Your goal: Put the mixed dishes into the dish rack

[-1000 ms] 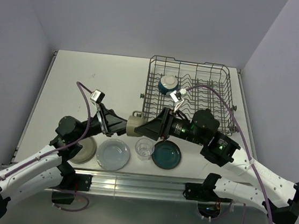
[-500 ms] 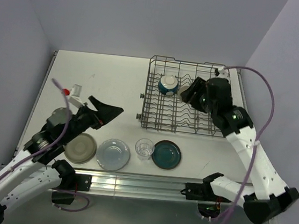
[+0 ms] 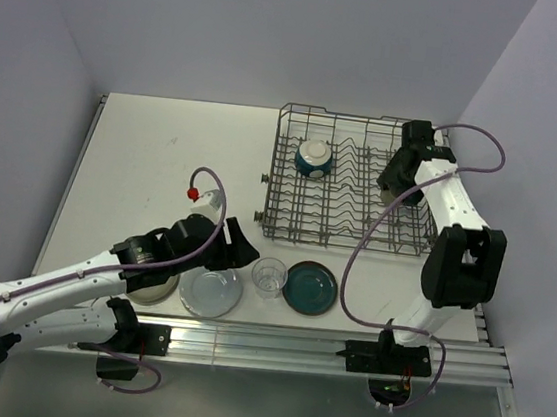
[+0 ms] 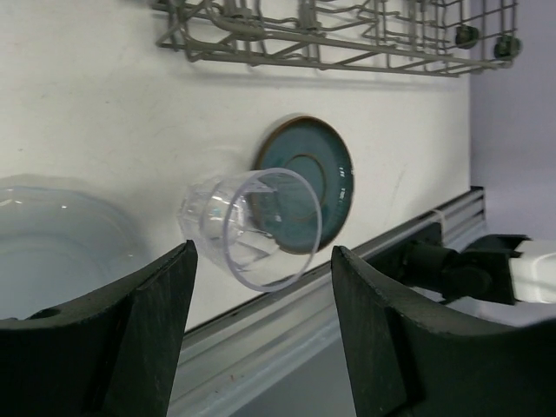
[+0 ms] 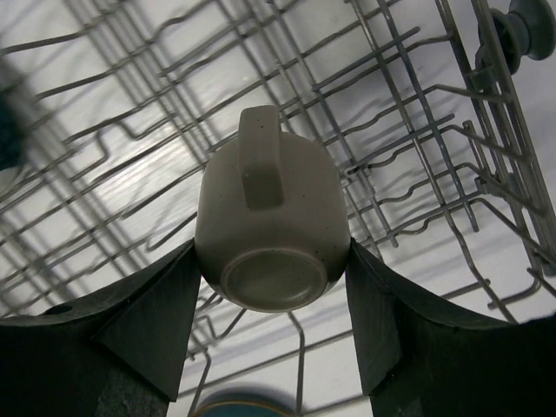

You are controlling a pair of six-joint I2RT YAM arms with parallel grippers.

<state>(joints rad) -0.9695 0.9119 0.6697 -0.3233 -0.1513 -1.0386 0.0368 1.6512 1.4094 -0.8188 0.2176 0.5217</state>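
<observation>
White table [image 3: 164, 155], mug [image 5: 271, 234] drop-off in progress
So the right fingers [image 5: 139, 321] are clamped on the mug just over the right end of the dish rack [image 3: 273, 183]. Letting go comes next, I'd say. The left fingers [image 4: 113, 339] are spread wide, facing the glass [image 4: 256, 228].

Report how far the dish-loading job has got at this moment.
Done: the teal bowl sits in the dish rack. In hand: the right gripper holds the mug over the rack; the open left gripper faces the clear glass. Left: glass, pale blue plate, dark teal plate, grey-beige plate.
</observation>
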